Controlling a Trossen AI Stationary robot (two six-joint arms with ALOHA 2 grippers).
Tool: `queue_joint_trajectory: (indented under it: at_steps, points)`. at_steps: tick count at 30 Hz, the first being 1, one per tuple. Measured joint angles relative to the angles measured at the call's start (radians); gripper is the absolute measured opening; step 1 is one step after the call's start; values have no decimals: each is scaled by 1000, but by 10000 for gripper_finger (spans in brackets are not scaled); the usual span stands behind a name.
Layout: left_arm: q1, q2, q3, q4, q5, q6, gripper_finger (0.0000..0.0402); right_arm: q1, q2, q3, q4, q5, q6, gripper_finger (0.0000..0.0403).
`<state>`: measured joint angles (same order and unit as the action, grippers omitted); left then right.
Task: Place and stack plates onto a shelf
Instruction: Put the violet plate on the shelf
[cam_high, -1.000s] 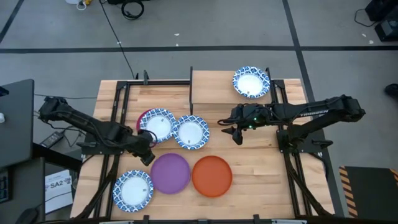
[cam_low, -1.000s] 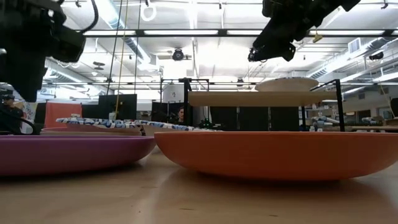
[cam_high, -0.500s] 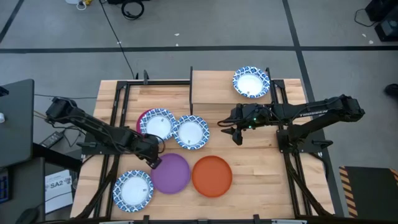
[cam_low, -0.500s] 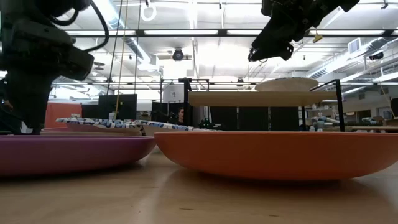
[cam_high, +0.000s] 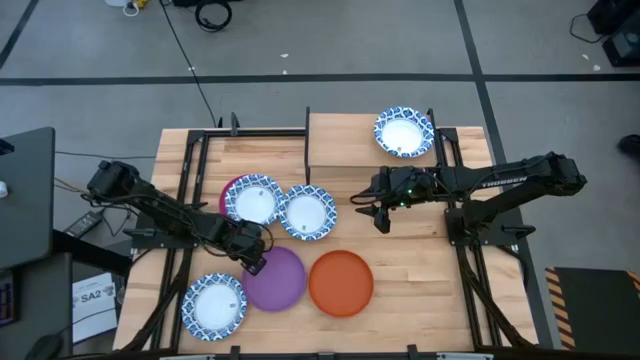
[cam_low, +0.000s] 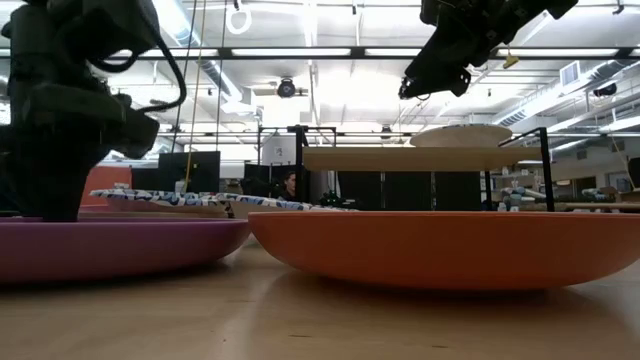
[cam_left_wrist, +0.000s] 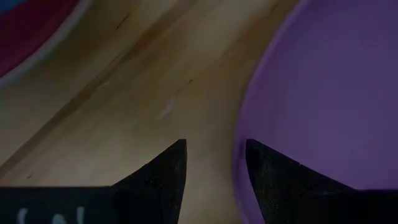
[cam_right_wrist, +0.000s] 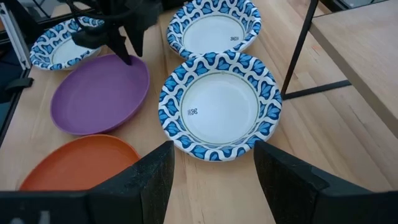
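My left gripper (cam_high: 256, 264) points down, open, at the far-left rim of the purple plate (cam_high: 278, 280). In the left wrist view one finger (cam_left_wrist: 165, 174) stands over bare wood and the other (cam_left_wrist: 273, 180) over the plate's inside, with the rim (cam_left_wrist: 239, 155) between them. I cannot tell whether they touch it. The orange plate (cam_high: 341, 283) lies to its right. My right gripper (cam_high: 380, 220) hangs open above the table, right of a blue-rimmed plate (cam_right_wrist: 217, 109). One blue-rimmed plate (cam_high: 404, 132) lies on the shelf (cam_high: 340, 145).
A blue-rimmed plate (cam_high: 253, 200) rests on the magenta plate (cam_high: 226, 192) at the far left. Another blue-rimmed plate (cam_high: 214, 305) lies at the near left corner. The shelf's black legs (cam_right_wrist: 301, 43) stand beside the middle plates. Bare wood lies right of the orange plate.
My left gripper has come down and gone toward the table's right and near edges. It has tipped steeper and ended over the purple plate's rim. Its fingers have kept the same gap. No plate has moved.
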<state>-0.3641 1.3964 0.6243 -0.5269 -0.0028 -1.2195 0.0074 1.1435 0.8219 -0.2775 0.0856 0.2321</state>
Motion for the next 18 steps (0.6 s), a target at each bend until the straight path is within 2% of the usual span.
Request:
queue_joint_trajectory:
  at_steps: [8, 18]
  points:
    - [0, 28, 2, 20, 0, 0, 166, 0, 0, 0, 0, 0, 0, 226]
    - [1, 29, 0, 39, 0, 0, 98, 0, 0, 0, 0, 0, 0, 226]
